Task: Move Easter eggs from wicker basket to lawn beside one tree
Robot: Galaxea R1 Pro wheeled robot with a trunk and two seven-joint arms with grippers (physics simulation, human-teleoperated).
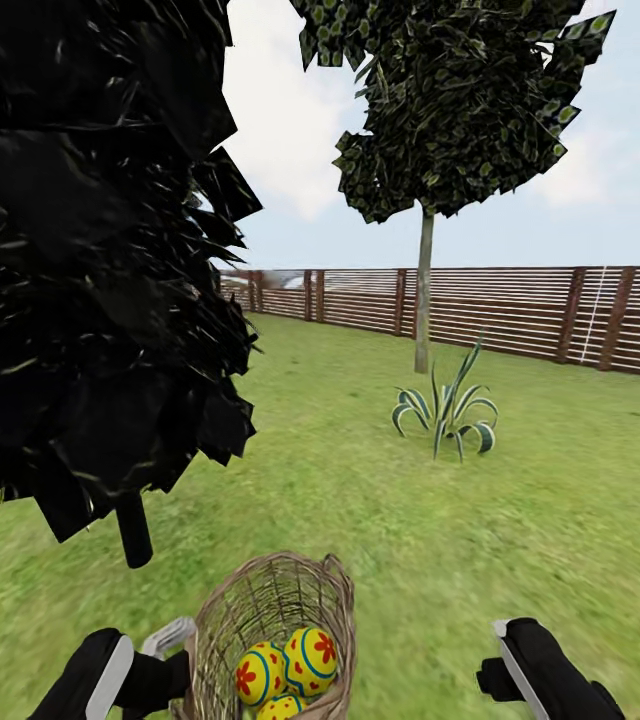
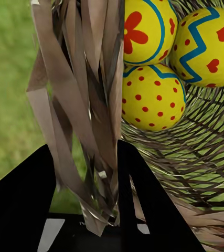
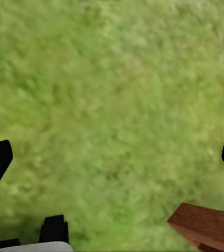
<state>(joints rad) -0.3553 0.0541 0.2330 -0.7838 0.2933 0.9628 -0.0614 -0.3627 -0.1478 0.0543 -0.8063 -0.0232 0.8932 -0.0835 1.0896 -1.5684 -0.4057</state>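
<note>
With the left gripper (image 2: 85,205) pinching the near-left wall of the basket (image 1: 260,600) and the right gripper (image 3: 112,157) wide and empty, the three eggs (image 1: 290,665) inside could probably spill if it tips.

This is a back garden: a mottled green lawn (image 1: 560,520) runs to a brown slatted wooden fence (image 1: 520,310), with a slim-trunked tree (image 1: 424,290) just before that fence and open cloudy sky above it.
</note>
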